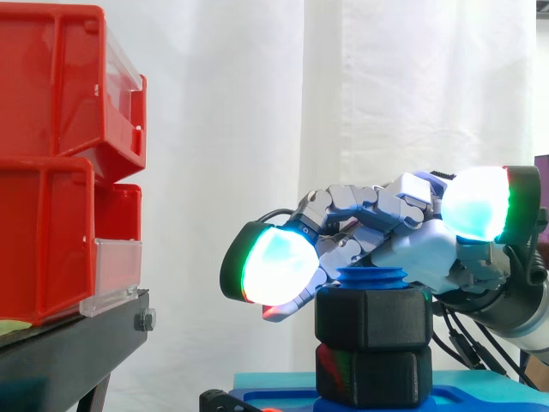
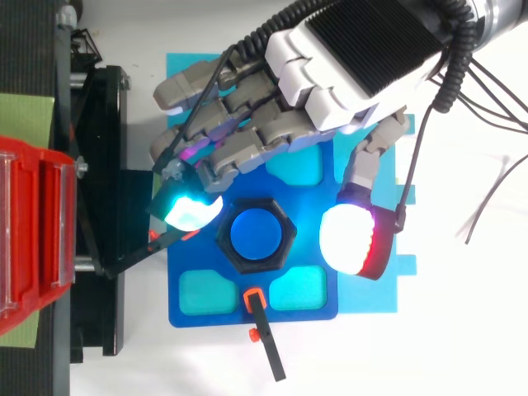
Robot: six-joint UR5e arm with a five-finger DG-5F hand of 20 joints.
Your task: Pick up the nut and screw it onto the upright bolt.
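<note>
Upper left of the side view: red bins (image 1: 51,163) stacked on a black stand (image 1: 77,343), well apart from the work.

Lower centre of the top view: a blue plate (image 2: 252,194) with paler recesses.

Reaching in from the upper right of the top view: the hand (image 2: 355,58), arched over the plate's middle. Fingers curled downward, thumb spread away from them, nothing gripped. One glowing fingertip (image 2: 188,210) just beside the nut's left edge, the thumb pad (image 2: 353,239) to its right with a strip of plate showing between.

At the plate's centre: the black hexagonal nut (image 1: 373,318), already round the blue upright bolt (image 2: 256,234). In the side view, seated on a second black hex block (image 1: 373,373) below it, with the bolt's top standing proud above.

Lower centre of the top view: a thin black tool (image 2: 268,346) with orange tips, lying clear of the nut.

Probably late in the task: threading largely done, with a fresh grip needed for any last turn.

To do that well:
- Lower the pads, the right one well above the nut's top rim in the side view, onto the flats.
- Close thumb and fingertip on opposite flats, evenly, so no sideways shove loads the thread.
- Keep the wrist's turning axis in line with the bolt.
- Turn gently and stop once resistance rises against the block below.
- Open fully before lifting, to avoid backing the nut off.
</note>
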